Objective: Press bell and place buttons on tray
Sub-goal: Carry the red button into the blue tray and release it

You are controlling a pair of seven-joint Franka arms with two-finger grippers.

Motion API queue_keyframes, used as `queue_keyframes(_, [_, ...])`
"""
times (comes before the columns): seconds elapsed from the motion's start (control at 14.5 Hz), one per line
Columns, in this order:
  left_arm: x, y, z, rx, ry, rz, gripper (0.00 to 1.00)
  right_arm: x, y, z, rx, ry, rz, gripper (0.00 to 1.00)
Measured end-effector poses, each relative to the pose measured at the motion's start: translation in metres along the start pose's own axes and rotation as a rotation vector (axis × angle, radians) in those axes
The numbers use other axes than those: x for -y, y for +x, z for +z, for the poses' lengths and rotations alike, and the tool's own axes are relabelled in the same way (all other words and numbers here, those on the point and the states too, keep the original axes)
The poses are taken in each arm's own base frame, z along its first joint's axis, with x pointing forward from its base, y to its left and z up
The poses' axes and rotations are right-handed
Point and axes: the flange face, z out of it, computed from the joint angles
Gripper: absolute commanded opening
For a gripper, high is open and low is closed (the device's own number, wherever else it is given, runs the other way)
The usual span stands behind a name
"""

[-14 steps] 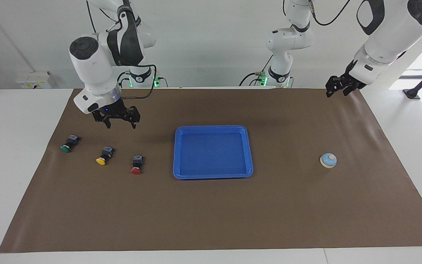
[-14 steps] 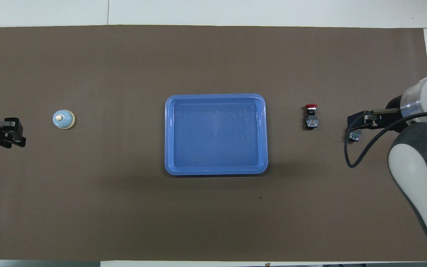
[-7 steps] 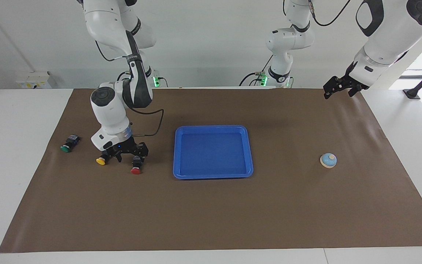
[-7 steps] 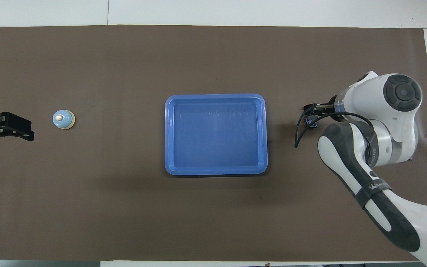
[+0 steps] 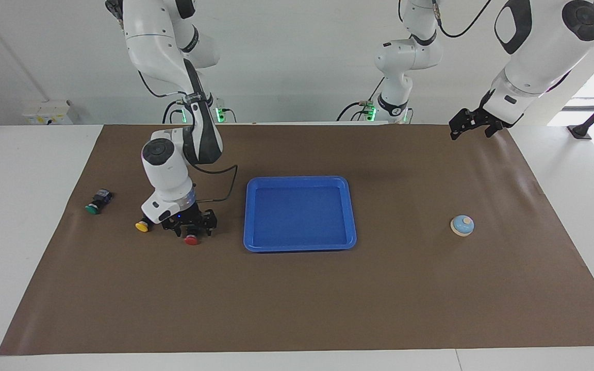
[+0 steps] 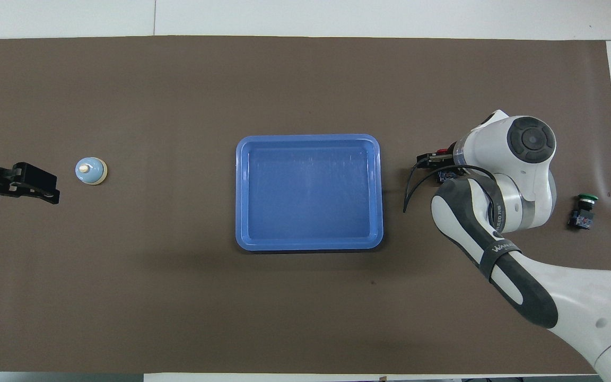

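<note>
The red button (image 5: 191, 240) lies on the brown mat beside the blue tray (image 5: 299, 180), toward the right arm's end. My right gripper (image 5: 193, 232) is down at the mat, open, with a finger on each side of the red button's black body. The yellow button (image 5: 142, 226) lies close beside that hand, and the green button (image 5: 96, 203) lies nearer the mat's end. In the overhead view the right arm hides the yellow button. The light-blue bell (image 5: 462, 225) sits toward the left arm's end. My left gripper (image 5: 469, 128) hangs open in the air over that end of the mat, apart from the bell.
The tray (image 6: 310, 139) holds nothing and sits at the middle of the brown mat (image 5: 297, 299). White table shows around the mat. The right arm's cable loops between its wrist and the tray.
My right gripper dropped from above the buttons to the mat and now straddles the red button. My left gripper opened and drifted slightly toward the bell.
</note>
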Motion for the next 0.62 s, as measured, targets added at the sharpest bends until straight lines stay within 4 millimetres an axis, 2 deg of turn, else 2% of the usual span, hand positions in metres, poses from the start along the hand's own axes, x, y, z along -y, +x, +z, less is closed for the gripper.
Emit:
queue_keyframes(0.07, [-0.0014, -0.0001, 0.0000, 0.000, 0.000, 0.003, 1.00, 0.0006, -0.0009, 0.0003, 0.008, -0.001, -0.021, 0.73])
queue_keyframes(0.14, [-0.0032, -0.0002, 0.0000, 0.000, 0.001, 0.006, 1.00, 0.0003, -0.0011, 0.0005, 0.011, -0.001, -0.036, 0.52])
queue_keyframes(0.21, [-0.0048, -0.0002, -0.0001, -0.001, 0.002, 0.009, 1.00, -0.0002, -0.0012, 0.0005, 0.012, -0.002, -0.047, 0.21])
queue_keyframes(0.28, [-0.0056, -0.0003, -0.0001, -0.001, 0.002, 0.010, 1.00, -0.0004, -0.0018, 0.0010, 0.019, -0.002, -0.054, 0.00])
queue_keyframes(0.62, [-0.0038, -0.0009, -0.0013, -0.004, 0.001, 0.007, 1.00, 0.0027, -0.0029, -0.0066, 0.053, -0.006, -0.060, 0.00])
